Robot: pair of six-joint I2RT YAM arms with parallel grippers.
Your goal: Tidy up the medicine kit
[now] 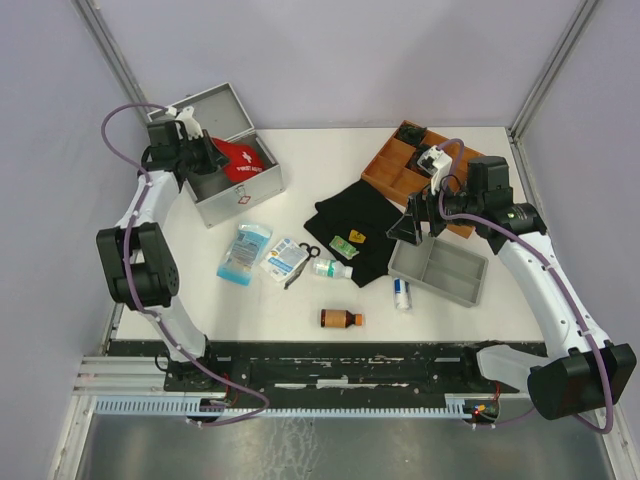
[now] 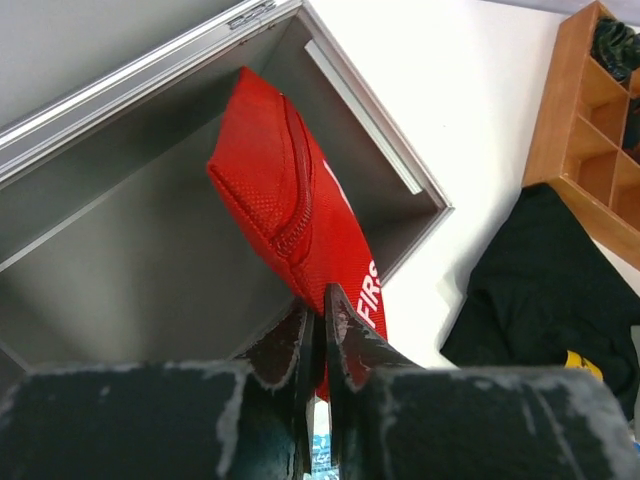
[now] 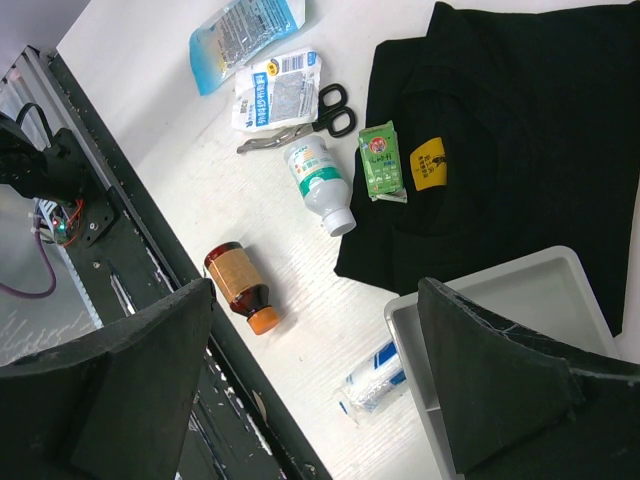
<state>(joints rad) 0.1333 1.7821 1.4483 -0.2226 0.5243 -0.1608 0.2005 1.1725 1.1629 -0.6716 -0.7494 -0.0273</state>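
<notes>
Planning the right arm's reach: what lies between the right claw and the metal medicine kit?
Top view: black cloth lies nearest the right claw, then bare table up to the medicine kit.

Twin white-and-black arms (image 1: 138,205)
White links, black joint housings, purple cables (image 1: 107,125) alongside; gripper fingers (image 2: 355,350) matte black, edges scuffed grey.

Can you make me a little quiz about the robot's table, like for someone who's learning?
1. True or false: the medicine kit has its lid open.
2. What red thing sits inside it? A pouch, B ball, C shoe.
3. Which hand is spread wide open?
Key: 1 true. 2 A, the red pouch. 3 the right hand.
</notes>
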